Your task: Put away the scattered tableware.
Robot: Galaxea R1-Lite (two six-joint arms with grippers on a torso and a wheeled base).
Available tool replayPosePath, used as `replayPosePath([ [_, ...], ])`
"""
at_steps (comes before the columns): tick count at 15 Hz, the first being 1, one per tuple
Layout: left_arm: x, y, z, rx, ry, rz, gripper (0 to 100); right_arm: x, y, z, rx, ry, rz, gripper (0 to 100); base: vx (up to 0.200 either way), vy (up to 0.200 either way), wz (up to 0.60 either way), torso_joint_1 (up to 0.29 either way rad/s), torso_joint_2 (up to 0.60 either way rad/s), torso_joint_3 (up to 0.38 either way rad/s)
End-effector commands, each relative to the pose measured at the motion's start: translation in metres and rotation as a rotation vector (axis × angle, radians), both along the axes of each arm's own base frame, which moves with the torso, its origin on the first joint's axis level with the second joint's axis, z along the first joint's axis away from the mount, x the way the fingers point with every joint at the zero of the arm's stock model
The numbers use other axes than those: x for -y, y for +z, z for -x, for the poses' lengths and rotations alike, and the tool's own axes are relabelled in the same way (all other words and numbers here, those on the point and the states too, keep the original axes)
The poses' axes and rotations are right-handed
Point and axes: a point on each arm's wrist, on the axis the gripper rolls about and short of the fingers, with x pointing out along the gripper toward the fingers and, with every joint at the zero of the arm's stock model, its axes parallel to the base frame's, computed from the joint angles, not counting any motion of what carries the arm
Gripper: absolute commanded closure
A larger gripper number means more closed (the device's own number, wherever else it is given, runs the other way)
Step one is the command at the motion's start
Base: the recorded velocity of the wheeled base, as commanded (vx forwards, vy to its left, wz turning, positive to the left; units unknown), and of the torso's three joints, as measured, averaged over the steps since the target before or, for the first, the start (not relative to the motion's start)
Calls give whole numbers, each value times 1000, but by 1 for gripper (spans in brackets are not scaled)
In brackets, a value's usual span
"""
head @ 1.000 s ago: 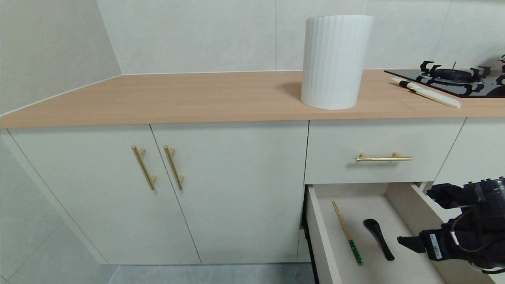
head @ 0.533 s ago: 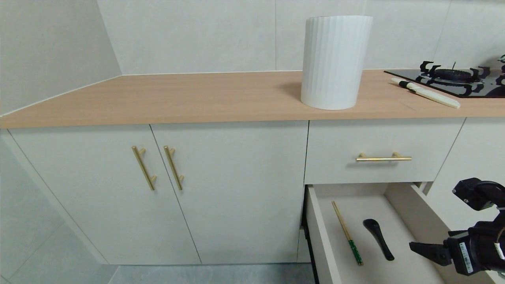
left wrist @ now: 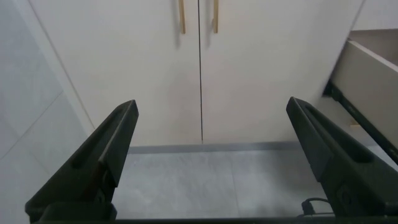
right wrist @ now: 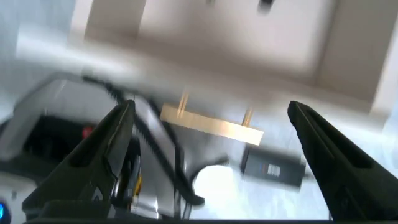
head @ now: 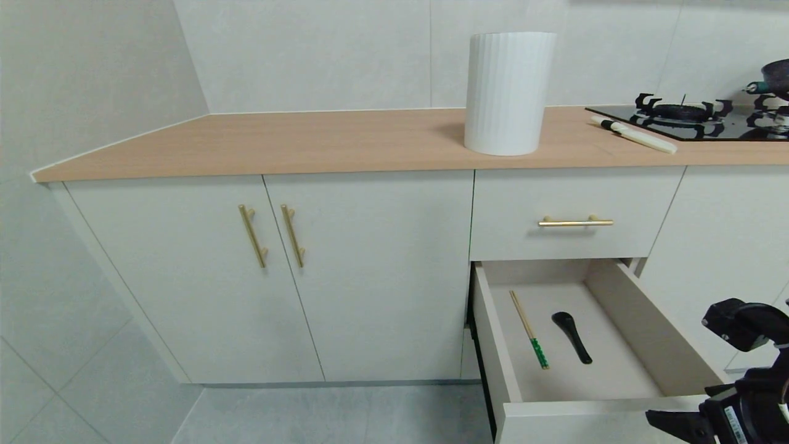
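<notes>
In the open drawer (head: pixel 641 336), chopsticks (head: pixel 529 338) beside spoon (head: pixel 572 336)

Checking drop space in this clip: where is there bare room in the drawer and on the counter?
Drawer: bare floor between spoon and right wall, and along the front. Counter: long bare stretch from the left corner to the white canister. Crowded: right end, knife beside stove.

No readable text, no legible numbers
</notes>
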Motion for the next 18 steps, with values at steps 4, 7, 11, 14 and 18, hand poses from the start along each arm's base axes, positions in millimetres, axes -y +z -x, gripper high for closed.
replayPosePath([
  [4,0,0,0,-2,0,1,0,-14,-26,-3,-202,110,61,0,0,0,0,0,0,0],
  [7,0,0,0,0,0,1,0,-18,-43,-12,-299,134,76,0,0,0,0,0,0,0],
  [11,0,0,0,0,0,1,0,-25,-66,-36,-343,34,69,0,0,0,0,0,0,0],
  [14,0,0,0,0,0,1,0,-26,-71,-45,-303,-52,115,0,0,0,0,0,0,0],
  [18,0,0,0,0,0,1,0,-28,-69,-53,-232,-105,64,0,0,0,0,0,0,0],
])
